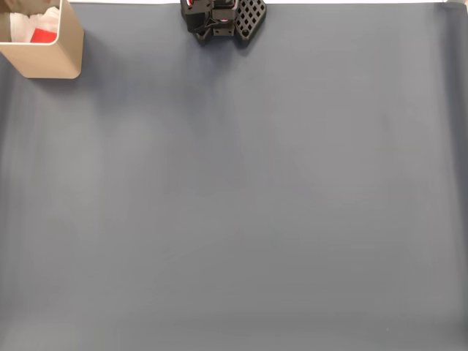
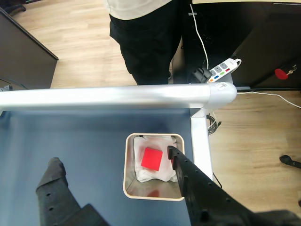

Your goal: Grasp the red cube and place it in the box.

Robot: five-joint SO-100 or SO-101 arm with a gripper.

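1. The red cube (image 2: 152,157) is lying inside the box (image 2: 128,165), resting on crumpled white padding (image 2: 164,173) near the middle of the opening in the wrist view.
2. The cube is showing a plain, matte, bright red top face with sharp straight edges, turned slightly askew to the box walls; it is taking up only a small part of the box's interior.
3. In the fixed view the cube (image 1: 44,35) is appearing as a small red patch among the white padding, inside the box (image 1: 51,62) sitting at the top left corner of the blue-grey table surface (image 1: 234,205).
4. The box is tan beige with thin walls and rounded corners, standing upright on the table, close to the table's silver edge rail (image 2: 117,96) in the wrist view.
5. The gripper (image 2: 113,162) is hanging above the box with its two dark fingers spread wide apart and holding nothing; one finger (image 2: 186,174) is overlapping the box's right rim, the other (image 2: 54,176) is over bare table to the left.
6. In the fixed view, part of the arm's black base (image 1: 223,18) is sitting at the top edge.
7. Beyond the table in the wrist view, a person (image 2: 146,37) in dark trousers is standing on a wooden floor, beside a white power strip (image 2: 221,69).
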